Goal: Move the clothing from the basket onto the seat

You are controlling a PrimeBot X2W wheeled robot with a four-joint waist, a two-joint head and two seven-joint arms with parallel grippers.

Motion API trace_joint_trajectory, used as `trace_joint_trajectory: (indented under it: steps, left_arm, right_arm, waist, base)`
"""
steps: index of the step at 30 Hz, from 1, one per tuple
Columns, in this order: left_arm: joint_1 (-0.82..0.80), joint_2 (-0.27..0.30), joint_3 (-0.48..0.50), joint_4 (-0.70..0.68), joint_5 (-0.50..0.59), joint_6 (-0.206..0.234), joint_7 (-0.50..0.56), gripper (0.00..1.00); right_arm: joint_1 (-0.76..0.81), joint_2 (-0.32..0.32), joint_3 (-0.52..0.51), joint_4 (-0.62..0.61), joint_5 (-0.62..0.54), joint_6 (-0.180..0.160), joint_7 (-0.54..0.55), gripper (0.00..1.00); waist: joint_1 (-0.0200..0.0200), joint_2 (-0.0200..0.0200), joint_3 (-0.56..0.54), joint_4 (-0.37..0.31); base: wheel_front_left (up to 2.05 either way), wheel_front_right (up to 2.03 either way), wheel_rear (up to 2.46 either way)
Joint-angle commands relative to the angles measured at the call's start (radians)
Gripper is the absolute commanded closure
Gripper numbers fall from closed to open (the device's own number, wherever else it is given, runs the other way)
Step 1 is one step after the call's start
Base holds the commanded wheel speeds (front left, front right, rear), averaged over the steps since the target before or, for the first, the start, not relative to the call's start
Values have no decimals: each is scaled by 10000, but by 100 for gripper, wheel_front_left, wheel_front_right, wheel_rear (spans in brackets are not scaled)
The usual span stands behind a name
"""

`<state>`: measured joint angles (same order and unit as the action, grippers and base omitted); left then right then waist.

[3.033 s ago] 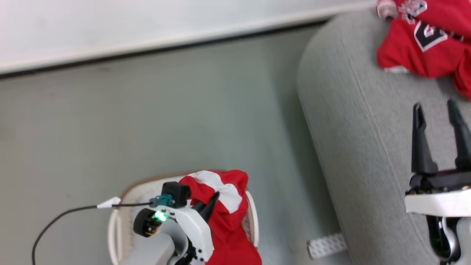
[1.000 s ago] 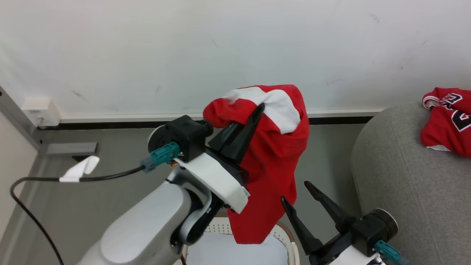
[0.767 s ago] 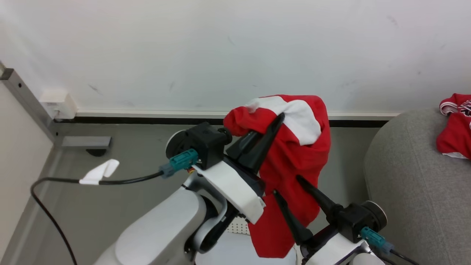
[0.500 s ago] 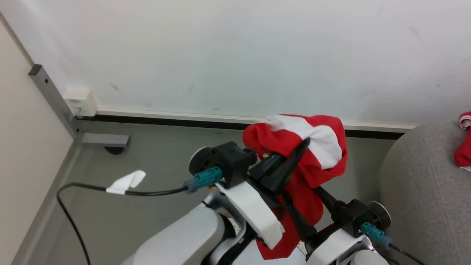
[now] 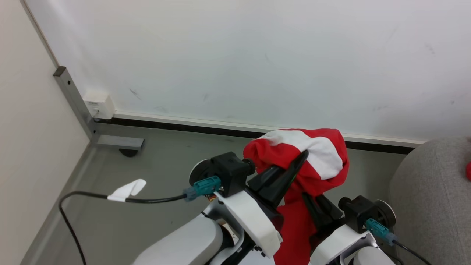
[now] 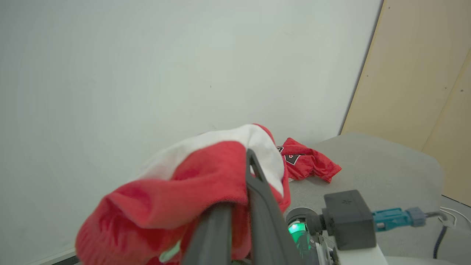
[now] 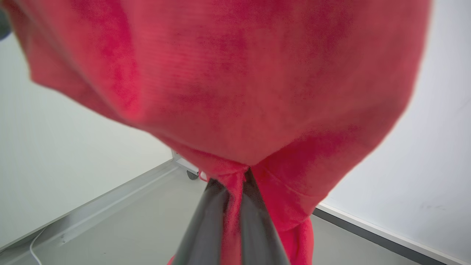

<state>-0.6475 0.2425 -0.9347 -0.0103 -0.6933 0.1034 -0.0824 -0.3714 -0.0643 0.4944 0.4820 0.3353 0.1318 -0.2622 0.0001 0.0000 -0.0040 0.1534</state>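
A red piece of clothing with a broad white band point(image 5: 312, 151) hangs in the air, draped over my left gripper point(image 5: 294, 167), which is shut on its top. My right gripper point(image 5: 312, 208) sits lower and is shut on a fold of the same cloth point(image 7: 235, 73); in the right wrist view its fingers point(image 7: 257, 221) pinch the red fabric. The left wrist view shows the banded piece point(image 6: 191, 173) over my left gripper point(image 6: 239, 184). The red jersey point(image 6: 305, 163) lies on the grey seat point(image 6: 375, 173). The seat point(image 5: 430, 198) stands at the right. My arms hide the basket.
A white wall with a dark baseboard point(image 5: 191, 127) runs behind. A grey metal post and foot point(image 5: 110, 140) stand at the left corner. A black cable with a white tag point(image 5: 127, 189) trails over the grey floor point(image 5: 147, 165). A beige panel point(image 6: 423, 73) rises beyond the seat.
My left gripper has lifted the banded red piece up out of the basket. My right gripper has come in under it and shut on the hanging cloth. The head camera has swung left.
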Motion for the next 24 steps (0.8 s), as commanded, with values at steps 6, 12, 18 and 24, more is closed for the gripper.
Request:
trace_joint_trajectory:
  steps: [6,12,18,24]
  left_arm:
    - [154,183,243,267,-134,68,-258,100]
    - [194,234,442,607,-148,266,-441,100]
    - [172,145,207,608,-86,47,-471,75]
    - [331,151,-134,467,27,-82,-445,0]
  right_arm:
    - [94,-104,67,-365,78,-22,-33,100]
    - [289,-216,-170,-827,179,-22,-32,100]
    - [376,-309,-621,-1157,253,-22,-34,100]
    - [381,-484,-1257,-1529,300,-22,-33,100]
  waist:
    - [-1,0,62,-161]
    - [-1,0,126,-300]
    - [-1,0,131,-454]
    - [-1,0,206,-826]
  base:
    - [0,0,0]
    - [0,0,0]
    - [0,0,0]
    - [0,0,0]
